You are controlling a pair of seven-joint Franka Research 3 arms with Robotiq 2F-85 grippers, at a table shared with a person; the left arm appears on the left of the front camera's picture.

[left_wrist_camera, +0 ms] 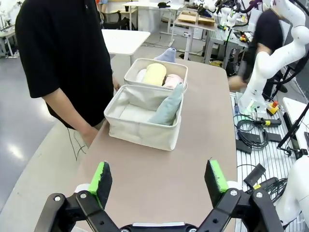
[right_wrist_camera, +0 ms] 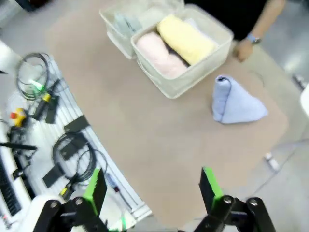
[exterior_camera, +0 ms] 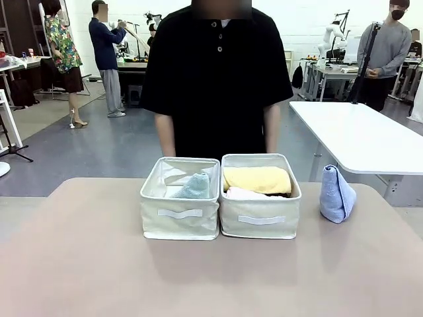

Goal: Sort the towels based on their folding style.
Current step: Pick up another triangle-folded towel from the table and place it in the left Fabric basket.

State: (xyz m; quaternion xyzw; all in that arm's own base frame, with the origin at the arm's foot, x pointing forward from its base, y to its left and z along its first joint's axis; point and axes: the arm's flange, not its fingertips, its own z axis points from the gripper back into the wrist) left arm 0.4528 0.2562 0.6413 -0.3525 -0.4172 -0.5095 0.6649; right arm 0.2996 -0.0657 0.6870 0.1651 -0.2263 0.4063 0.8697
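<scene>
Light-blue cone towel (exterior_camera: 336, 193), terry, stands on the desk (exterior_camera: 99, 264) near its far right corner. Sage-green cone (exterior_camera: 193, 187) leans in left bin (exterior_camera: 180, 224). Yellow roll (exterior_camera: 256, 179) and pink roll (right_wrist_camera: 157, 50) lie in right bin (exterior_camera: 260, 230). Left claw (left_wrist_camera: 158, 176) and right claw (right_wrist_camera: 153, 186) open, empty.

Bright even indoor light, soft shadows, right wrist view motion-blurred, wide-angle distortion

The blue towel (exterior_camera: 336, 195), at three o'clock from the right bin (exterior_camera: 260, 223), is nubby terry cloth, as are the yellow towel (exterior_camera: 257, 179) and green towel (exterior_camera: 193, 187). That bin and the left bin (exterior_camera: 180, 221) are matt beige woven fabric. The tabletop (exterior_camera: 211, 277) looks smooth and matt, and the floor (exterior_camera: 99, 145) is faintly glossy.
</scene>
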